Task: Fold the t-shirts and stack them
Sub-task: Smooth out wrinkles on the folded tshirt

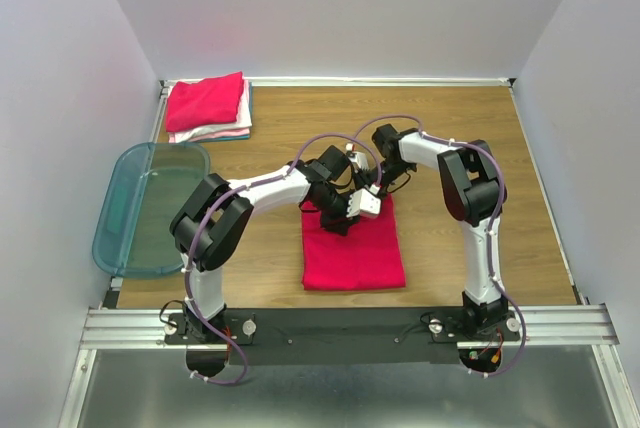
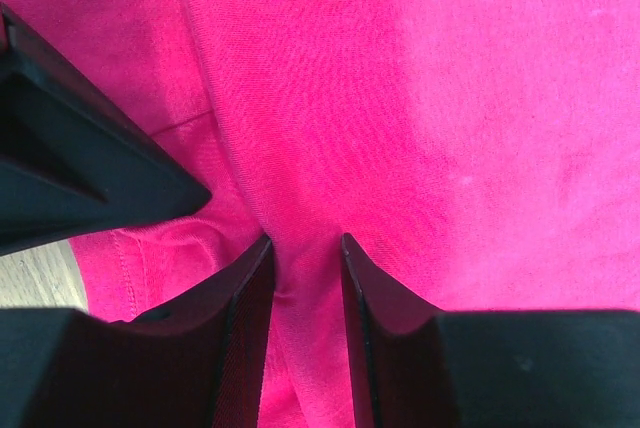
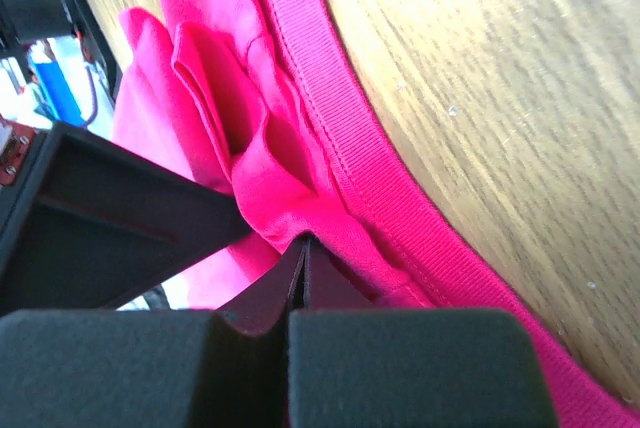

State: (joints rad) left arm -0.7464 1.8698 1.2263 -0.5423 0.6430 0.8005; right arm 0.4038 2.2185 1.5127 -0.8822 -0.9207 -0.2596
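A bright pink t-shirt [image 1: 355,253] lies flat on the table [image 1: 470,138] as a nearly square panel. Its side edges run from the arm bases toward the back wall, and no clear long axis can be made out. Both grippers meet at its far edge, so the rest of the cloth spreads out below them, toward the bases.

The left gripper [image 1: 338,220] is near the middle of the far edge. Its fingers [image 2: 245,318] are drawn narrow, with a raised ridge of cloth loose between them. The right gripper [image 1: 372,200], just beside it on the right, is clamped tight on bunched fabric next to a ribbed band that curves along the bare wood.

A stack of folded shirts [image 1: 208,106], with a pink one on top, sits well away behind and to the left of the left gripper. A teal bin [image 1: 120,238] lies farther to its left.
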